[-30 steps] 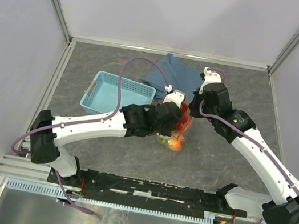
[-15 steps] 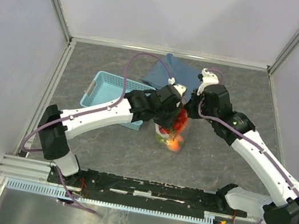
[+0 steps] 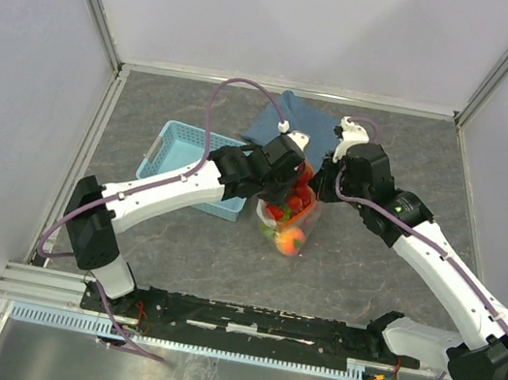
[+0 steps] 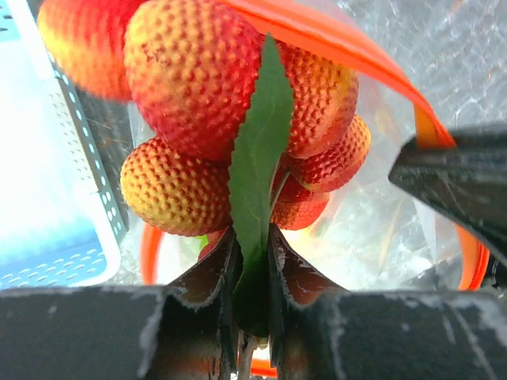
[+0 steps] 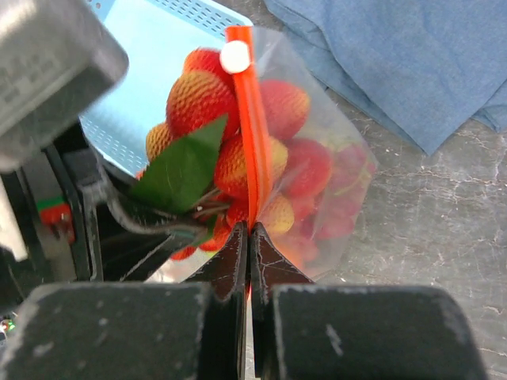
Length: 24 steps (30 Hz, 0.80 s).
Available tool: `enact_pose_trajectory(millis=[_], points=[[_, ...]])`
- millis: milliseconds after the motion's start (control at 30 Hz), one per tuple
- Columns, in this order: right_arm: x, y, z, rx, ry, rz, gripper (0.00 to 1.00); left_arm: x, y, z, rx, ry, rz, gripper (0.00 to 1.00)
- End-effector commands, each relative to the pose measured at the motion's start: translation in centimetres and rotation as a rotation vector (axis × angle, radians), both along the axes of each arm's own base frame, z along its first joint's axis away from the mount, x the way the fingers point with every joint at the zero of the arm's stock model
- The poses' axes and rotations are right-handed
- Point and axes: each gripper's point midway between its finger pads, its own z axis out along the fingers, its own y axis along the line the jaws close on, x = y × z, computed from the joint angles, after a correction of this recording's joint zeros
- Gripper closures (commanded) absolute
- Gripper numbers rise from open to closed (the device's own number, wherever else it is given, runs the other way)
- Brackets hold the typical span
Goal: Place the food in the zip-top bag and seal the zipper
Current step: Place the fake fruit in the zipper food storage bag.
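Observation:
The clear zip-top bag [image 3: 289,224] hangs over the table's middle, with an orange peach [image 3: 291,242] and other food showing through it. My right gripper [image 5: 249,233] is shut on the red-orange zipper [image 5: 246,127], whose white slider [image 5: 235,57] sits at the strip's far end. A bunch of red lychees [image 4: 190,71] hangs by a green leaf [image 4: 257,142], and my left gripper [image 4: 253,237] is shut on that leaf. The bunch sits at the bag's open mouth, partly inside the orange rim [image 4: 333,36]. From above, the left gripper [image 3: 293,171] and right gripper [image 3: 320,186] nearly meet.
A light blue basket [image 3: 190,161] stands left of the bag, close beside the left forearm. A folded blue cloth [image 3: 286,119] lies behind both grippers near the back wall. Metal rails edge the grey table [image 3: 368,269].
The left arm has swung toward the back with the lychee bunch, bringing it up to the bag's mouth. The bag has shifted slightly with it. The right gripper keeps its hold.

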Motion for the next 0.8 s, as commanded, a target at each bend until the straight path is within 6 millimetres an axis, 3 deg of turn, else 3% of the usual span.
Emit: enact_pose_trajectory(millis=[0, 133, 333, 600, 700, 767], points=[[0.0, 0.9, 1.9, 0.083, -0.036, 0.015, 0.98, 3.1, -1.1, 4.7, -0.157, -0.129, 0.118, 0.96], [0.0, 1.2, 1.6, 0.100, -0.012, 0.010, 0.98, 3.4, -2.4, 4.9, -0.220, -0.120, 0.137, 0.96], [0.4, 1.2, 1.4, 0.106, -0.010, -0.014, 0.98, 2.3, -4.0, 2.8, -0.227, -0.097, 0.110, 0.96], [1.1, -0.4, 2.4, 0.090, -0.064, -0.100, 0.98, 1.2, -1.4, -2.3, -0.118, -0.106, 0.161, 0.93], [1.2, -1.0, 2.7, 0.083, -0.080, -0.127, 0.98, 0.5, -1.0, -3.7, -0.097, -0.093, 0.149, 0.86], [1.3, -1.2, 2.8, 0.079, -0.086, -0.134, 0.98, 0.0, -1.0, -4.2, -0.090, -0.075, 0.131, 0.76]])
